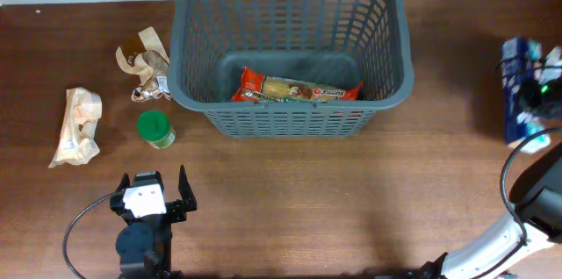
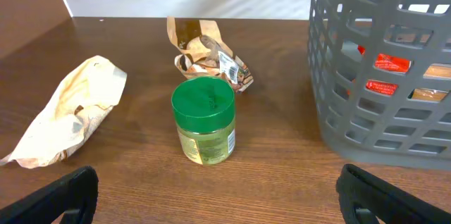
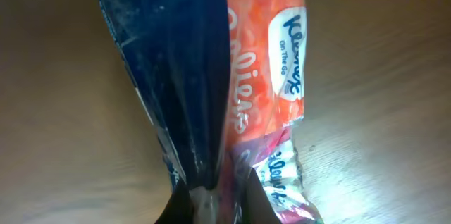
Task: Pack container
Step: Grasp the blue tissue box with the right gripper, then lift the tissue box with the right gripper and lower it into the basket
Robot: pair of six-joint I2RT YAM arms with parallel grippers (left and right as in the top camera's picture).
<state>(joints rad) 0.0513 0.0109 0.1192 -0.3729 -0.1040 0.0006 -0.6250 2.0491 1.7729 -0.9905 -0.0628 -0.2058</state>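
The container point(image 1: 290, 123), a large dark grey slotted basket, stands at the back centre, and its wall fills the right of the left wrist view point(image 2: 331, 76). A red snack packet point(image 1: 294, 91) lies on its base. My left gripper point(image 1: 154, 181) is open and empty near the front left. A green-lidded jar point(image 2: 204, 120) stands upright just ahead of its jaws point(image 2: 218, 199). My right gripper point(image 1: 531, 103) is at the far right edge. It is shut on a blue and orange tissue pack point(image 3: 261, 62), pinching the pack's end between its fingers point(image 3: 215, 189).
A beige crumpled bag point(image 1: 77, 125) lies at the left, also in the left wrist view point(image 2: 67, 108). A brown crumpled wrapper point(image 1: 146, 61) lies behind the jar point(image 1: 154, 128), left of the container. The tissue pack point(image 1: 520, 55) hangs in my right gripper by the table's right edge.
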